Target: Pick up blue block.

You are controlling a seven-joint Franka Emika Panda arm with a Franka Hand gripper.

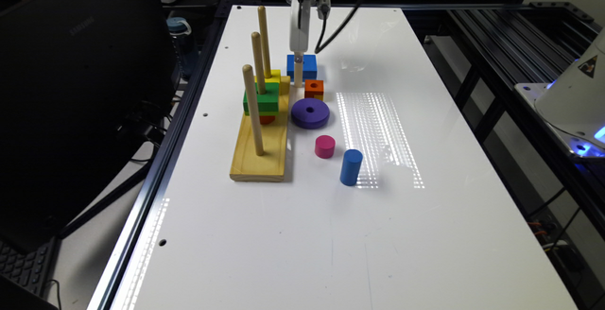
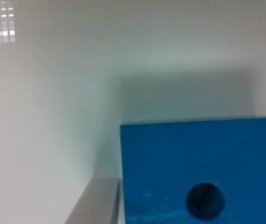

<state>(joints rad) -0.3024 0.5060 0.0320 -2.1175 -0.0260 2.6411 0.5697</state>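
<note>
The blue block (image 1: 302,65) is flat and square and lies on the white table just beyond the wooden peg board. My gripper (image 1: 298,57) hangs straight down from above and reaches the block's near side. In the wrist view the blue block (image 2: 202,163) is very close, with its round centre hole (image 2: 206,200) showing. A grey bar of the gripper (image 2: 96,203) runs along one of its side edges. The block's other side runs past the frame edge.
A wooden base (image 1: 262,144) with three upright pegs carries green and yellow blocks (image 1: 262,97) at the exterior view's left. An orange cube (image 1: 314,89), a purple ring (image 1: 310,113), a pink cylinder (image 1: 324,146) and an upright blue cylinder (image 1: 350,167) stand nearer.
</note>
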